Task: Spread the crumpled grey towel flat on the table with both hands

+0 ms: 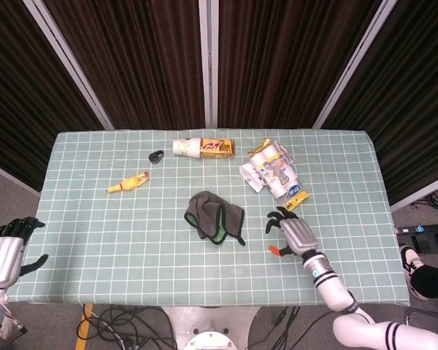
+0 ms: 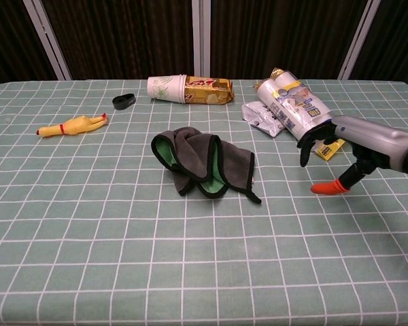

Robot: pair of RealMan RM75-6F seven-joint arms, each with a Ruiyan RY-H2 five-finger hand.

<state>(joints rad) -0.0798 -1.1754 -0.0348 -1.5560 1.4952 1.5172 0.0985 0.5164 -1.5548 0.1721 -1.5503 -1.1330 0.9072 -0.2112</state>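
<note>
The grey towel (image 1: pixel 214 217) lies bunched up in the middle of the surface (image 1: pixel 117 233), its green side showing. The right hand (image 1: pixel 295 235) is near it on the right, fingers spread, holding nothing. The left hand (image 1: pixel 4 251) is off the near left corner, fingers apart and empty too.

Dark ribbed wall panels (image 1: pixel 139 58) behind green checked table (image 1: pixel 131 240).

Bright even overhead light, soft shadows, sharp focus
</note>
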